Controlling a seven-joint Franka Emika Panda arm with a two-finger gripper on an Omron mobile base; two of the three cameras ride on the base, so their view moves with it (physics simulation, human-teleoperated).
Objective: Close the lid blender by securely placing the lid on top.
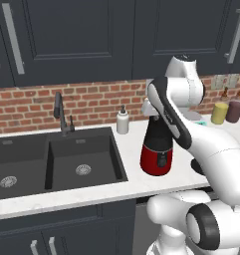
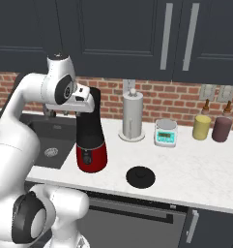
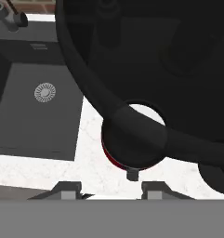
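The blender (image 2: 91, 155) stands on the white counter just right of the sink, with a glossy red base and an open black jar. My gripper (image 2: 91, 104) hangs right beside the jar's upper part. It is open, and nothing sits between its fingertips (image 3: 69, 188). The hand view looks straight down into the blender's dark jar (image 3: 146, 56), with the gripper (image 3: 111, 189) at the bottom. The lid (image 2: 140, 177), a round black cap with a small knob, lies flat on the counter to the right of the blender, near the front edge. In the left base view my arm partly hides the blender (image 1: 156, 157).
A dark double sink (image 1: 52, 159) with a faucet (image 1: 61, 114) lies left of the blender, and a white soap bottle (image 1: 122, 120) stands behind it. A paper towel holder (image 2: 132, 116), a small scale (image 2: 166, 133), a yellow canister (image 2: 201, 127) and a maroon canister (image 2: 221, 129) line the brick wall.
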